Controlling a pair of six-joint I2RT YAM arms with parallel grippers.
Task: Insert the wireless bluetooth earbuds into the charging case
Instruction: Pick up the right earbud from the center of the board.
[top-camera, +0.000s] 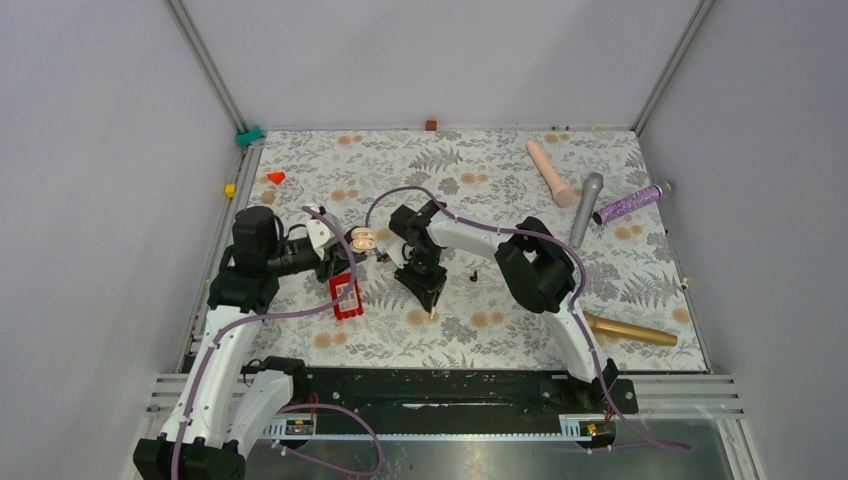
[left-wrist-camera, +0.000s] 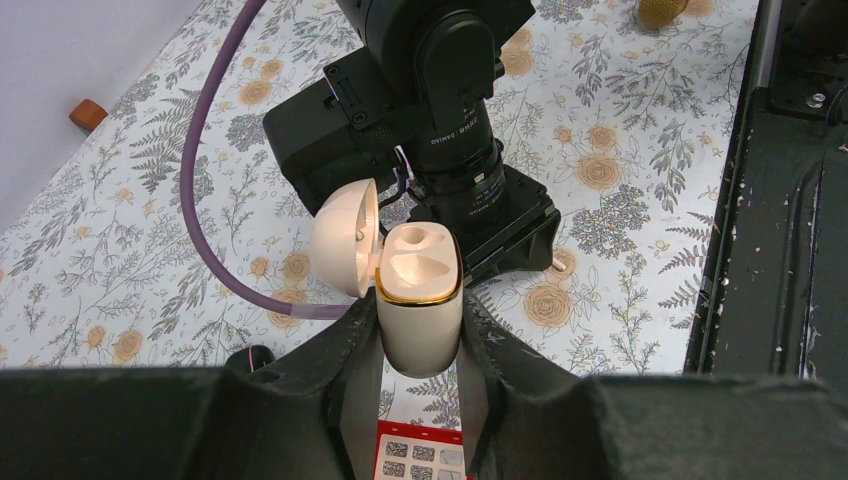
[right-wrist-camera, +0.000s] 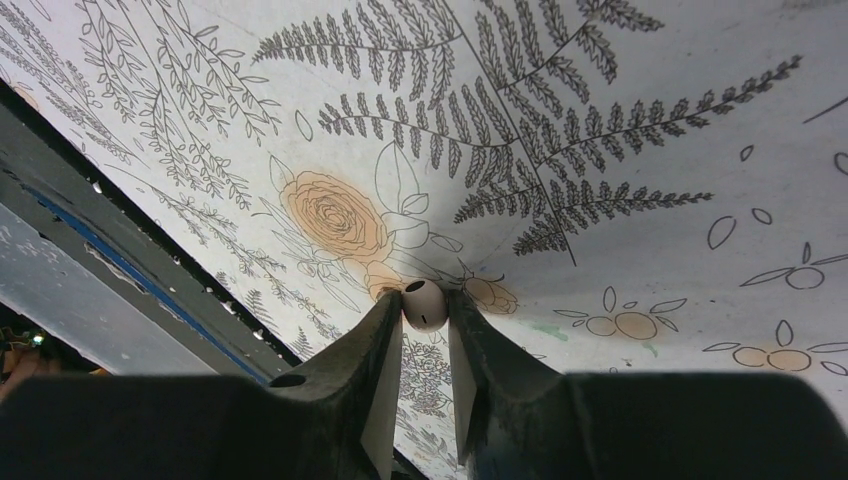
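Here, the left fingers (left-wrist-camera: 358, 350) are clamped around the cream charging case (left-wrist-camera: 420, 310), which stands upright with its lid (left-wrist-camera: 345, 235) swung open to one side. The right fingers (right-wrist-camera: 385, 340) are part open around a small cream earbud (right-wrist-camera: 425, 305) at their very tips, low over the flowered counter (right-wrist-camera: 620, 120), somewhat apart from the case.

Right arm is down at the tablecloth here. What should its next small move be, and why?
Probably close the fingers: the right gripper is still part open around the earbud down at the tablecloth, and the left gripper holds the charging case, lid open.
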